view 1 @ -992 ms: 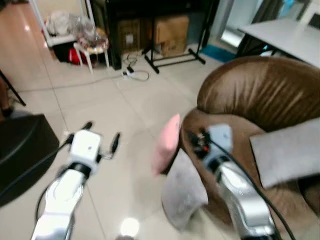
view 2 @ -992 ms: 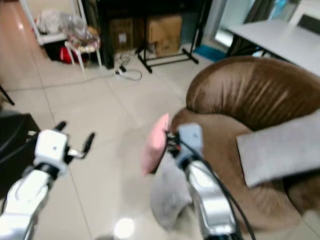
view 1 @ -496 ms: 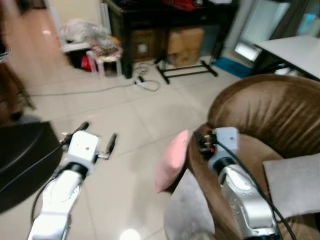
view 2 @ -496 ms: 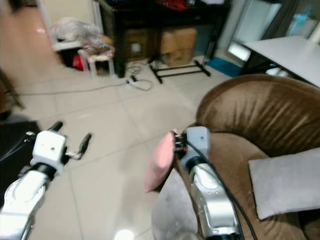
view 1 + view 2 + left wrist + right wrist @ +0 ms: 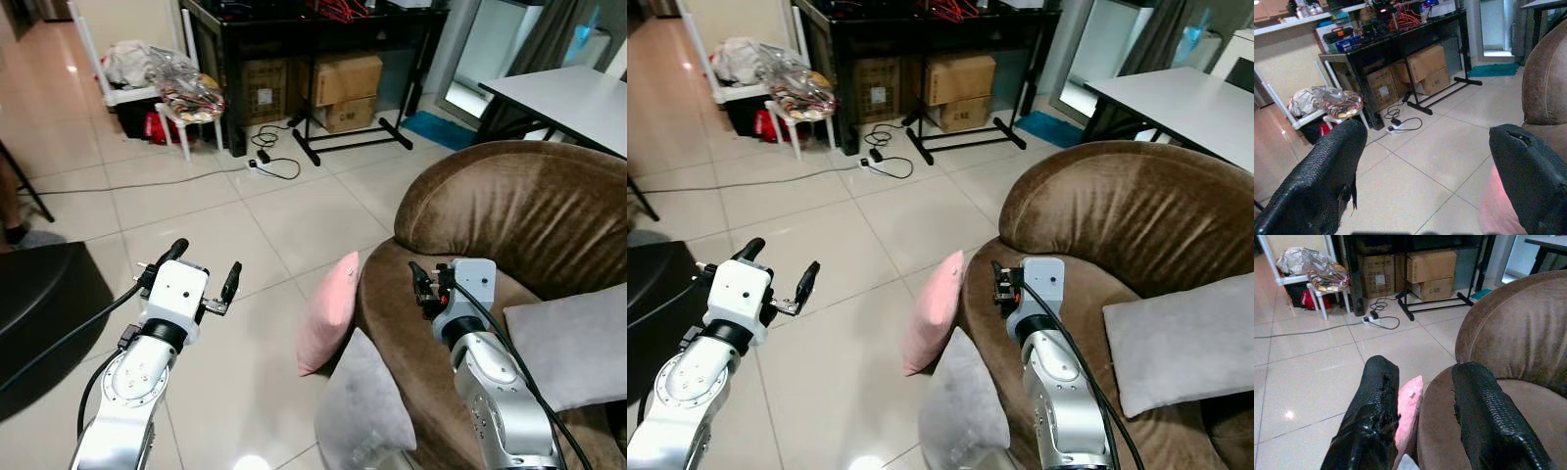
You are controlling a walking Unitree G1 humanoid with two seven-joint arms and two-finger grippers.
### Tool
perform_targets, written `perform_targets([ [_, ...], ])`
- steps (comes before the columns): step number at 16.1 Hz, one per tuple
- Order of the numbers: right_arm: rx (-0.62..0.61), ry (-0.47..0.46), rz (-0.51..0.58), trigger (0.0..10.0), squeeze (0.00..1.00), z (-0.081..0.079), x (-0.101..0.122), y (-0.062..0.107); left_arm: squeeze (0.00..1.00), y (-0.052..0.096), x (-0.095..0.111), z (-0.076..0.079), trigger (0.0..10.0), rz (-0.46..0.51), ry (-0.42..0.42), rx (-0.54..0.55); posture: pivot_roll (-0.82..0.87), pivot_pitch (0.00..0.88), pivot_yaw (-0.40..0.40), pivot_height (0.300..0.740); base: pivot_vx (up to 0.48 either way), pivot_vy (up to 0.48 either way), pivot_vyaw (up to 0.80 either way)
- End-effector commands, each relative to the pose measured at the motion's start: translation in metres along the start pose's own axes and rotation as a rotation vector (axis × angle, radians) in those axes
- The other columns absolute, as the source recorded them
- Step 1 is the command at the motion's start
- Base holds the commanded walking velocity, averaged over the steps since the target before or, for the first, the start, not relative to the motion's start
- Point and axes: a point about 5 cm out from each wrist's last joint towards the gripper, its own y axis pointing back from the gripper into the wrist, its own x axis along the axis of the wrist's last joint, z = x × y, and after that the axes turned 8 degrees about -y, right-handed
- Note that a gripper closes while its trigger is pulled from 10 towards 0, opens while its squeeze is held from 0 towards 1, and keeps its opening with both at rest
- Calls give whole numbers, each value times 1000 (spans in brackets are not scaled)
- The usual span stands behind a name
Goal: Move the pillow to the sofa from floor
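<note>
From my feed: pink pillow against the brown sofa, one grey cushion beside it on a pale beige tiled floor, another on the sofa seat.

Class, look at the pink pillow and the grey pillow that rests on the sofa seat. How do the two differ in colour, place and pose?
The pink pillow is pink and stands on edge on the floor tiles, leaning against the brown sofa. The grey pillow on the seat is grey, lies back against the sofa's cushions, and looks larger. Both are soft and roughly rectangular, and neither is held by the left gripper or the right gripper.
</note>
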Motion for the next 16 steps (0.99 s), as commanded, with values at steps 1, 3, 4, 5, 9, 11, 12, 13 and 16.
perform_targets([
  [1, 14, -3, 22, 10000, 0, -1, 6, -1, 0, -1, -2, 3, 10000, -3, 17, 10, -1, 0, -67, 682, 0, 0, 0],
  [3, 28, 1, 22, 10000, 0, -3, 7, -3, 0, 0, -4, 4, 10000, -9, 14, 11, 0, 0, -72, 667, 0, 0, 0],
  [4, 37, 2, 21, 10000, 0, -4, 8, -4, 0, 0, -4, 4, 10000, -8, 8, 17, 1, 0, -74, 653, 0, 0, 0],
  [5, 38, 3, 21, 10000, 0, -4, 8, -4, 0, 0, -4, 3, 10000, -8, 7, 18, 2, 0, -74, 648, 0, 0, 0],
  [9, 76, 13, 30, 10000, 0, -9, 10, -5, 0, 0, -5, 4, 10000, -6, 3, 22, 3, 0, -78, 643, 0, 0, 0],
  [11, 75, 17, 29, 10000, 0, -9, 11, -6, 0, 0, -5, 4, 10000, -5, 5, 24, 3, 0, -79, 643, 0, 0, 0],
  [12, 74, 19, 29, 10000, 0, -8, 11, -5, 0, 0, -5, 5, 10000, -5, 7, 25, 1, 0, -81, 643, 0, 0, 0],
  [13, 75, 20, 29, 10000, 0, -8, 11, -5, 0, 0, -5, 5, 10000, -5, 8, 25, 1, 0, -81, 643, 0, 0, 0],
  [16, 76, 25, 22, 10000, 0, -8, 10, -5, 0, 1, -6, 6, 10000, -6, 13, 26, -1, 0, -83, 643, 0, 0, 0],
])
